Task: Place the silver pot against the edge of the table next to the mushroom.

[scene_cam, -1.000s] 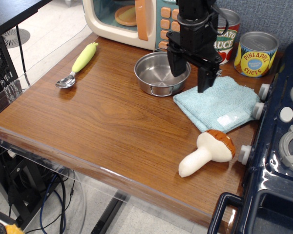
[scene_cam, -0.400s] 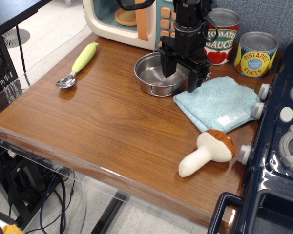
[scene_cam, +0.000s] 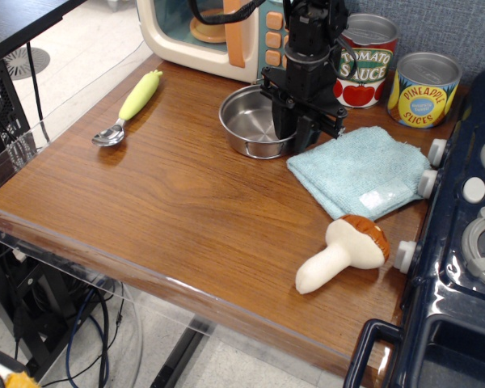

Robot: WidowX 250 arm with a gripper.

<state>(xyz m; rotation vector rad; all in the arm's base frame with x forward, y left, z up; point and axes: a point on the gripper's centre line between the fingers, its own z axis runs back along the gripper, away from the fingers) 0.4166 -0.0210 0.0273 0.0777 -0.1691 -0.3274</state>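
Observation:
The silver pot point(scene_cam: 249, 123) stands upright at the back middle of the brown table point(scene_cam: 178, 202), in front of the toy microwave. My black gripper point(scene_cam: 295, 133) comes down from above on the pot's right rim, one finger inside the bowl and one outside, jaws closed narrow on the rim. The mushroom point(scene_cam: 343, 252) lies on its side near the front right, cream stem pointing to the front edge, well apart from the pot. The clear acrylic rim point(scene_cam: 105, 275) runs along the table's front edge.
A light blue cloth point(scene_cam: 364, 170) lies right of the pot, between it and the mushroom. A green-handled spoon point(scene_cam: 133, 105) lies at the left. The toy microwave point(scene_cam: 202, 32), a tomato can point(scene_cam: 368, 61) and a pineapple can point(scene_cam: 424, 89) line the back. A dark blue toy stove point(scene_cam: 469, 242) borders the right.
The gripper has moved left and down from over the cloth's edge onto the pot's right rim, and its fingers have narrowed. The pot has shifted slightly left.

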